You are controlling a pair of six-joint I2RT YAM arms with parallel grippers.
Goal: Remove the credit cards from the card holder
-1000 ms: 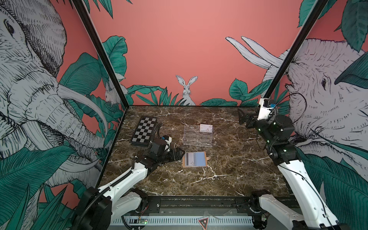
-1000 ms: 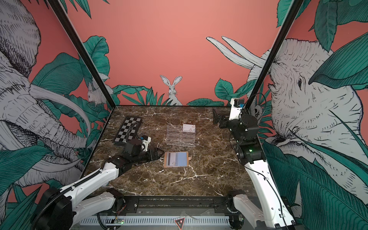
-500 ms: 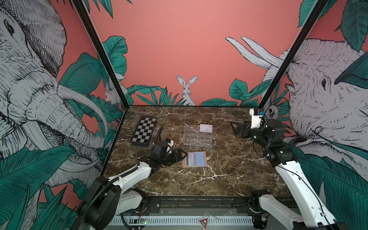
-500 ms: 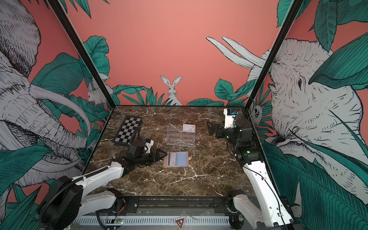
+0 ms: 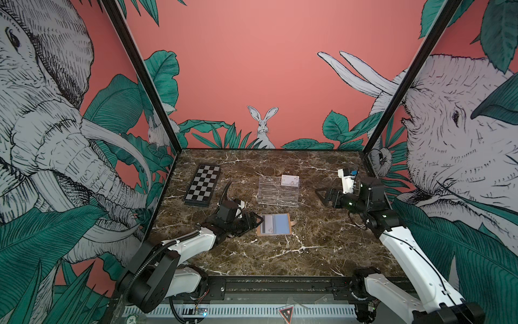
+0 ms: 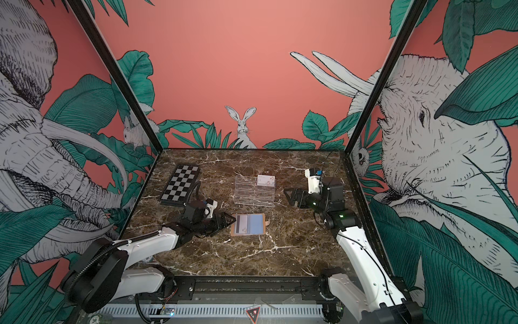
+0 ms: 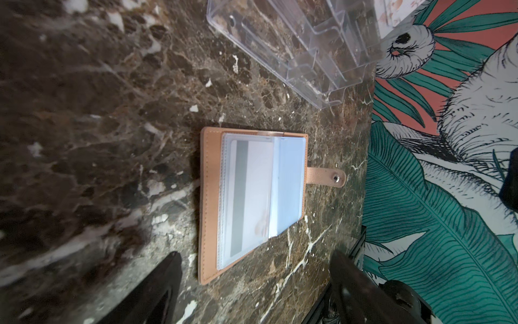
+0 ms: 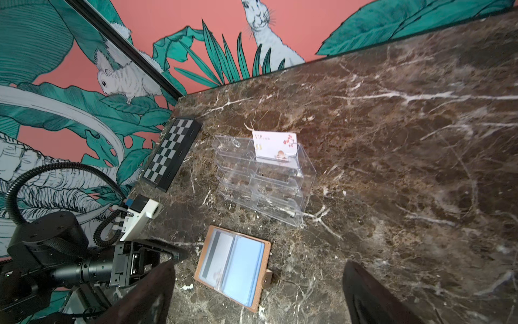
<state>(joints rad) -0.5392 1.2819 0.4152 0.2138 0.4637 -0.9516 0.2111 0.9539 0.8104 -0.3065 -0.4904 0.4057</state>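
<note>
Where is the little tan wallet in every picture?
In a top view: the wallet lies open in the middle of the table, just in front of the clear rack.
In a top view: the same place, wallet in front of the rack.
Left wrist view: middle of the picture.
Right wrist view: low in the picture, near the middle.
Shared landmark: the clear rack, seen in all four.

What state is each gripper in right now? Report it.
Left gripper: open, holding nothing.
Right gripper: open, holding nothing.
</note>
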